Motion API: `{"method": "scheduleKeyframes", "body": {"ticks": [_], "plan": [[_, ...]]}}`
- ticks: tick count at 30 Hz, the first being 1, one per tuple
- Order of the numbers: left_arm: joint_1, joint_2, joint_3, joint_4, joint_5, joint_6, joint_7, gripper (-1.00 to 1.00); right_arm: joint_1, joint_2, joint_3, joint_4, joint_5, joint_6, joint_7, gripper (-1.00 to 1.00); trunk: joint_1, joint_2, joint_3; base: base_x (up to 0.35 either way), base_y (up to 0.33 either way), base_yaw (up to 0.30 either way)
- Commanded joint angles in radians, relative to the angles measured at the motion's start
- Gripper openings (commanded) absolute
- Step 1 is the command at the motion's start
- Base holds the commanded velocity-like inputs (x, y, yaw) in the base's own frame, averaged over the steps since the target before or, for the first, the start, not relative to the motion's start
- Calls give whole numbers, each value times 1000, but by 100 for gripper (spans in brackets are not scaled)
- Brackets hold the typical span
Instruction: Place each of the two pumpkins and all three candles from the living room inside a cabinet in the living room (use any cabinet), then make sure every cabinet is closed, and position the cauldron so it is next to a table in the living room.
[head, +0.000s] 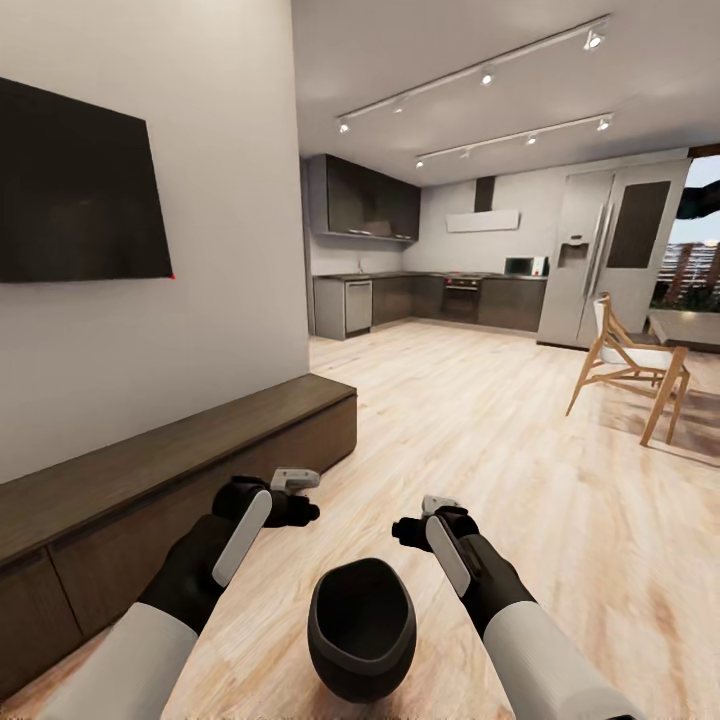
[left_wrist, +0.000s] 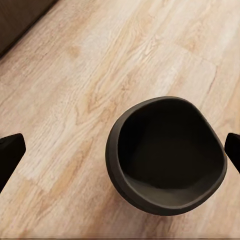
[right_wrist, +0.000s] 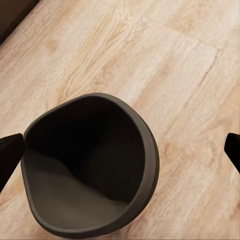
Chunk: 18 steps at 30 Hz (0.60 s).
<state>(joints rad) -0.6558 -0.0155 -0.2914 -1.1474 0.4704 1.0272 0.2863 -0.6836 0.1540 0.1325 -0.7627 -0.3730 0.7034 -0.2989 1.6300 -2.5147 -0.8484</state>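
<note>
The black cauldron (head: 360, 625) stands upright on the wood floor between my two arms, its wide mouth up and nothing visible inside. My left gripper (head: 298, 495) hovers above and beyond it, open; its dark fingertips (left_wrist: 10, 152) sit at the edges of the left wrist view with the cauldron (left_wrist: 167, 155) below them. My right gripper (head: 425, 518) is open too, over the cauldron (right_wrist: 90, 165), fingertips (right_wrist: 10, 155) wide apart. The long low dark brown cabinet (head: 150, 480) runs along the wall at left, fronts shut. Pumpkins and candles are out of view.
A black TV (head: 80, 190) hangs above the cabinet. Open wood floor (head: 480, 420) stretches ahead to a grey kitchen (head: 430, 295) and fridge (head: 605, 255). A wooden chair (head: 630, 365) stands at right beside a grey flat top (head: 690, 328); I cannot tell whether that is the table.
</note>
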Motion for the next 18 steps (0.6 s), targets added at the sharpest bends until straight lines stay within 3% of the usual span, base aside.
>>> {"method": "scheduleKeyframes", "body": {"ticks": [1, 18], "plan": [[-1, 0, -1, -1, 11, 8, 10, 100, -1, 0, 3, -1, -11, 2, -10, 100, 0, -1, -5, 0, 0, 0], [-1, 0, -2, 0, 14, 17, 10, 100, -1, 0, 4, -1, -11, 1, -9, 100, 8, -5, -71, 0, 0, 0]]}}
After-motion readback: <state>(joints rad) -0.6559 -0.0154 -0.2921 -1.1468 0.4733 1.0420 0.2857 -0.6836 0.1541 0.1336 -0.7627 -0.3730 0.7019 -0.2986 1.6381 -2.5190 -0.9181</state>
